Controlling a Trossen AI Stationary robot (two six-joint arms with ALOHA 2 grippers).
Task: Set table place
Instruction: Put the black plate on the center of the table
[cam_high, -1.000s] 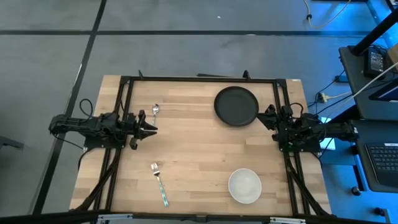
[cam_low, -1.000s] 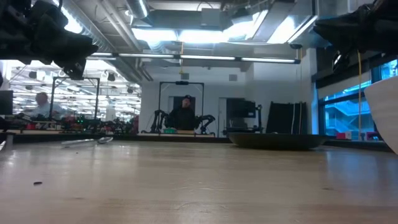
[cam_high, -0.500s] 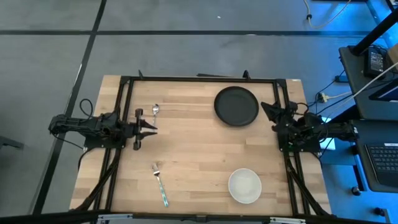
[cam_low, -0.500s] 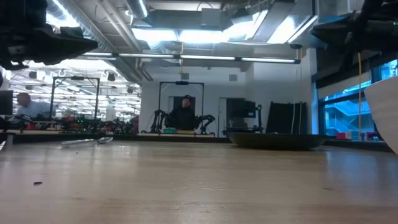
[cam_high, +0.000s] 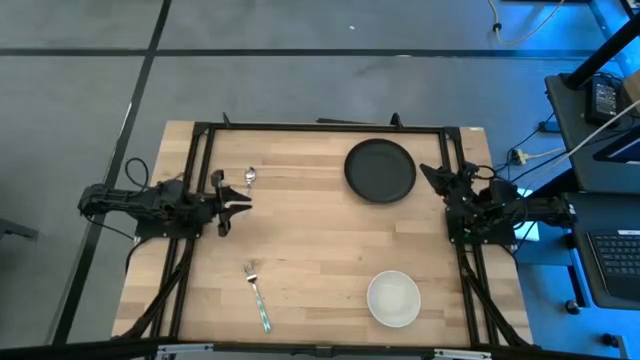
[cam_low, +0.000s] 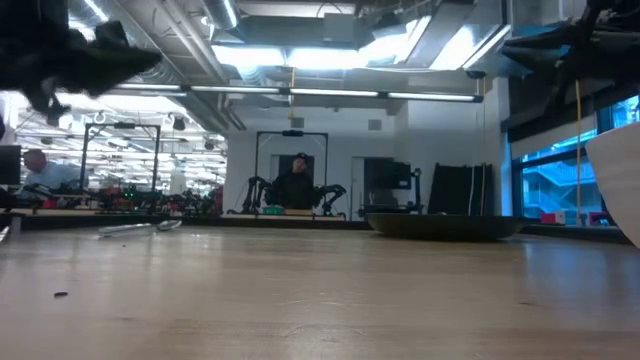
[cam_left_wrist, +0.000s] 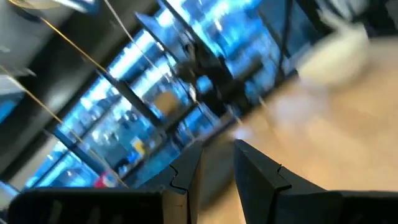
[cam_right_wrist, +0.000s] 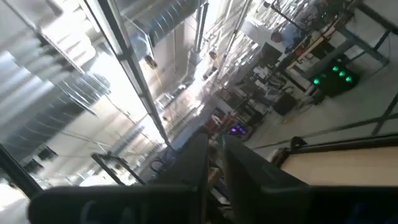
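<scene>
Overhead and level views of a light wood worktop (cam_high: 330, 240) edged by a black frame. The black plate (cam_high: 380, 169) lies at the far side, right of centre; the white bowl (cam_high: 393, 298) sits near the front right corner, well apart from the plate. The spoon (cam_high: 249, 177) lies at the far left, and the fork (cam_high: 255, 290) lies nearer the front, left of centre. The left hand (cam_high: 238, 200) hovers above the left side of the worktop, just near of the spoon, its fingers (cam_left_wrist: 186, 171) slightly apart and empty. The right hand (cam_high: 432, 177) hangs at the right edge beside the plate, its fingers (cam_right_wrist: 196, 155) close together, holding nothing.
</scene>
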